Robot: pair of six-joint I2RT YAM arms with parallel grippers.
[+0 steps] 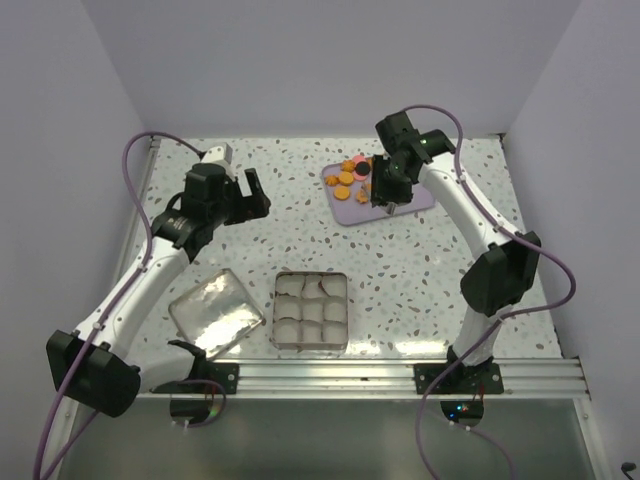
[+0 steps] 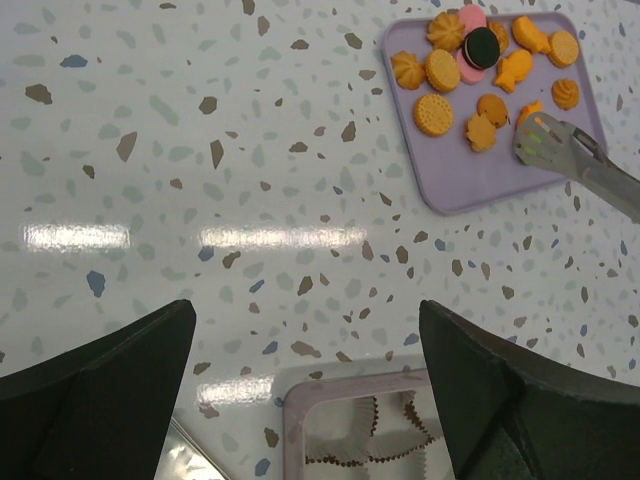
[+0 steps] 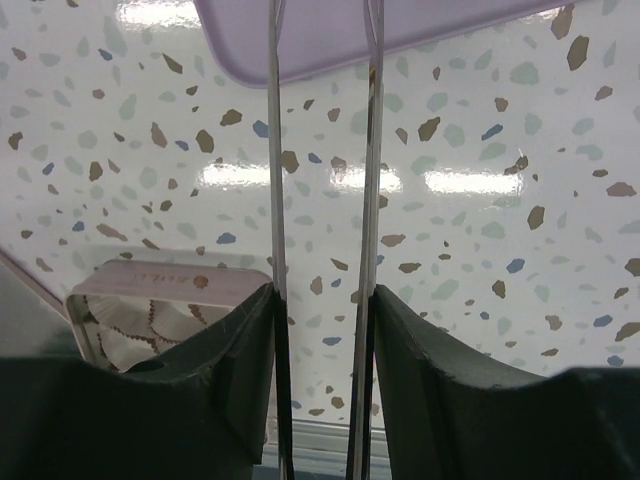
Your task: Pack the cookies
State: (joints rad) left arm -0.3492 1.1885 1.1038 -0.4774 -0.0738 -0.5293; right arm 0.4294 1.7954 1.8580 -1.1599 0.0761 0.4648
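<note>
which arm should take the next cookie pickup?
Right. The right gripper is shut on the tongs, whose tips sit over the purple tray right beside the cookies. The left gripper hangs open and empty above the table, off to the side of the tray.

You can count twelve orange cookies [image 2: 443, 70] in the left wrist view, though one sits half hidden behind the tongs [image 2: 575, 155] and another is partly covered, so take that number as close rather than sure. Add two pink cookies [image 2: 466, 20] and one dark cookie [image 2: 482, 47]. Beyond those you have one lilac tray [image 2: 470, 185], one pair of tongs, one square tin [image 1: 311, 275] with nine white paper cups [image 1: 290, 310], and one silvery lid [image 1: 215, 312].
</note>
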